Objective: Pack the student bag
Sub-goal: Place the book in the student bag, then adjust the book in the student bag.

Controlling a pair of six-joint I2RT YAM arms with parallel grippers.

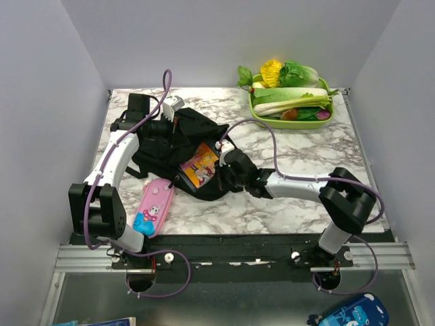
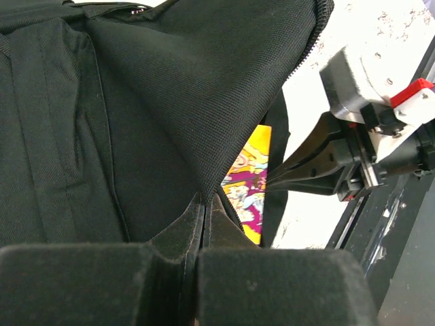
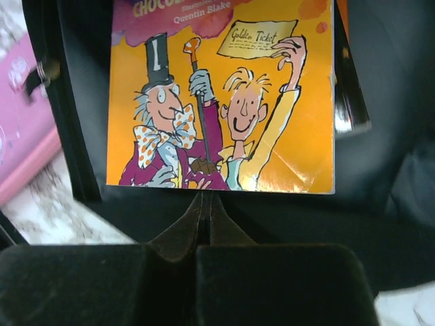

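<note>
The student bag (image 1: 160, 146), a soft black backpack, lies at the centre-left of the table with its mouth facing right. My left gripper (image 1: 178, 128) is shut on a fold of the bag's black fabric (image 2: 204, 102) and holds the flap lifted. An orange and purple picture book (image 1: 199, 165) lies partly inside the bag's mouth and shows in the left wrist view (image 2: 250, 180) under the flap. My right gripper (image 1: 217, 170) is shut, and its fingertips (image 3: 198, 207) meet the near edge of the book (image 3: 224, 95). A pink pencil case (image 1: 155, 206) lies in front of the bag.
A green tray (image 1: 254, 109) of vegetables stands at the back right. The pink pencil case also shows at the left of the right wrist view (image 3: 24, 136). A blue case (image 1: 350, 314) lies below the table's front edge. White walls close the sides and back.
</note>
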